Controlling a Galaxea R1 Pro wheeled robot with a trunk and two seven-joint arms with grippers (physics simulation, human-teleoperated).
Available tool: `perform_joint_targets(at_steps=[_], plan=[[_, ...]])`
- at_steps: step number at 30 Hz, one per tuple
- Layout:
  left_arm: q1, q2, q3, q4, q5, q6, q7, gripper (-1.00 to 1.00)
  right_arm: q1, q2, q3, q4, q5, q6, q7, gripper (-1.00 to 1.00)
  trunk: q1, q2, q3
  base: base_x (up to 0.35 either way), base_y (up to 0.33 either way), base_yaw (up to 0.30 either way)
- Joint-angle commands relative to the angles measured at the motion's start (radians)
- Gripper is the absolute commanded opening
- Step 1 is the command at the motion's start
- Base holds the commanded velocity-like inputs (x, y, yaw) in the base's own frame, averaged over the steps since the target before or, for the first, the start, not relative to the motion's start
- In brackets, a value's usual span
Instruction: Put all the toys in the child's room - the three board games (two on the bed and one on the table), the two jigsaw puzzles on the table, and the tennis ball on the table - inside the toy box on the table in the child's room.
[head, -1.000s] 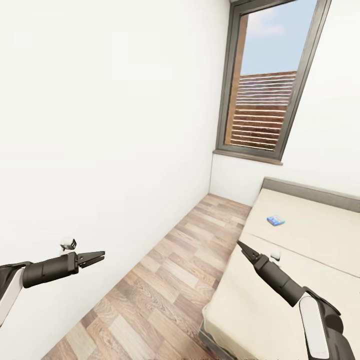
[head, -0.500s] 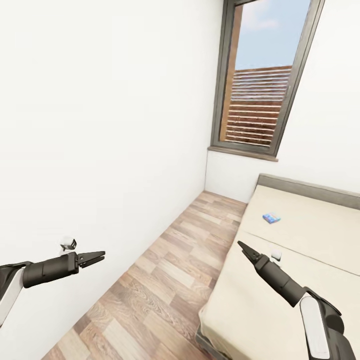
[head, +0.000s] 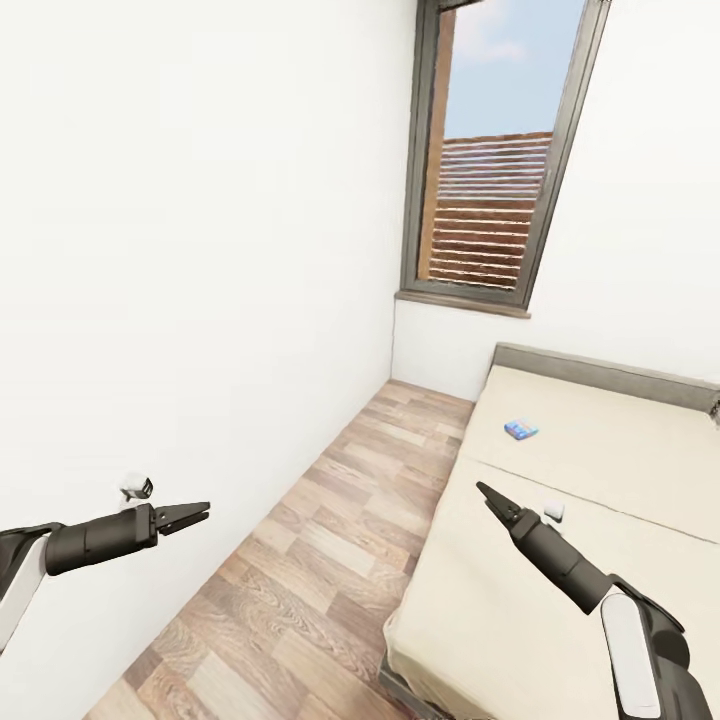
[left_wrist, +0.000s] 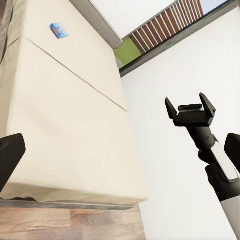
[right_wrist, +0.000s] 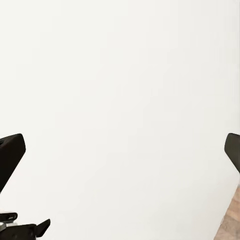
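I can read no text anywhere. The small blue board game (head: 521, 429) on the bed (head: 600, 470) shows print too small to make out.

Walls (head: 200, 250) plain white, unpatterned. Floor (head: 330, 540) wood plank, in mixed pale beige and mid-brown tones with visible grain. Window frame (head: 415, 160) dark grey; through the glass, blue sky above horizontal reddish-brown slats. Bed mattress (head: 520, 600) uniform beige, headboard (head: 600, 368) grey. Small board game box (head: 521, 429) on the mattress blue with lighter blue-white print. Both arms dark grey to black, with white upper casings.
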Motion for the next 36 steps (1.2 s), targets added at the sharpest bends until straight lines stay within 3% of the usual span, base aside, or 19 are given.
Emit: perform_joint_targets(at_steps=[1,36], plan=[[0.0,0.0,0.0,0.0,0.002,0.007,-0.001,1.0,-0.001,0.001,-0.003,0.0,-0.001,0.006,0.003,1.0,0.001,-0.002,-0.002,0.003,0.0,-0.257],[0.0,0.0,0.0,0.0,0.002,0.007,-0.001,1.0,-0.001,0.001,-0.02,0.009,-0.002,0.006,0.004,1.0,0.001,-0.002,0.016,0.002,0.013,-0.275]])
